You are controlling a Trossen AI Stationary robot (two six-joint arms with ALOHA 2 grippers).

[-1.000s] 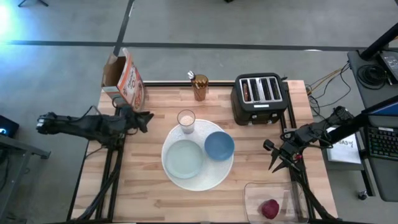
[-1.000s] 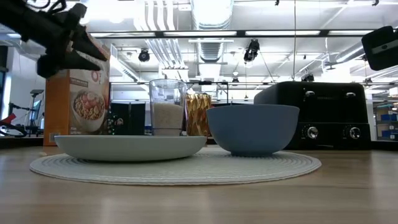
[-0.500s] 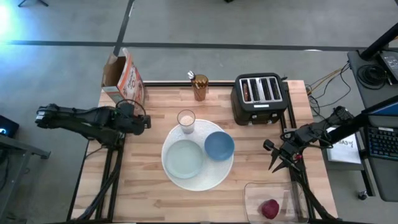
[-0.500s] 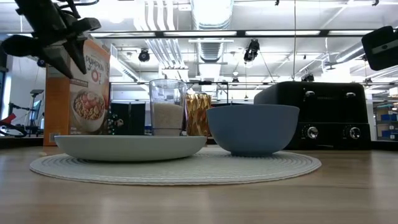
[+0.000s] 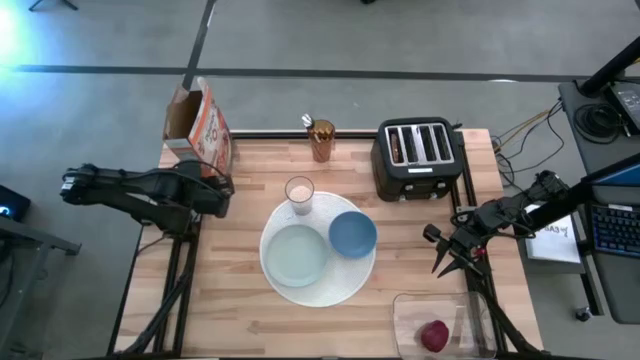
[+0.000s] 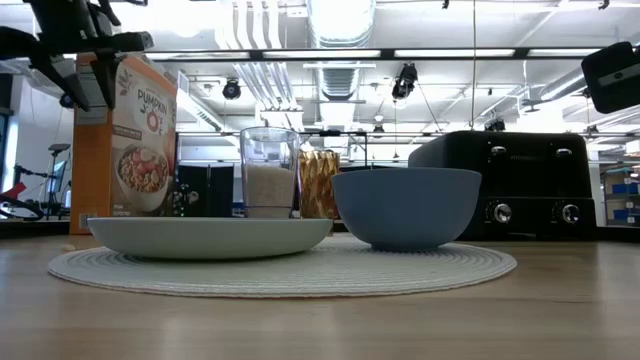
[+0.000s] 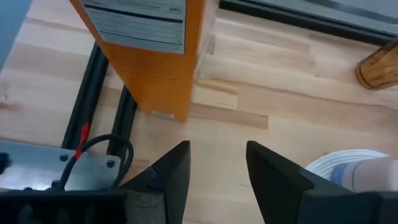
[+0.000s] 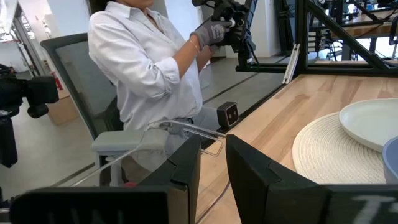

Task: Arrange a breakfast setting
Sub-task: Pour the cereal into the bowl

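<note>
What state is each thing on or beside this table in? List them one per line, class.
cereal box: upright, top flaps open
milk glass: upright, partly filled
blue bowl: upright on the large white placemat, looks empty
pale green plate: flat on the large placemat, empty
toaster: toast in one slot
left gripper: open, empty
right gripper: slightly open, empty

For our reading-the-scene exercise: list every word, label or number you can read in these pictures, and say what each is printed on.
"PUMPKIN" and a large "O": front of the cereal box, low view.
Panel of small print on the box's side, left wrist view: too blurred to read.
Paper sheet beside the table, high view: too small to read.
</note>
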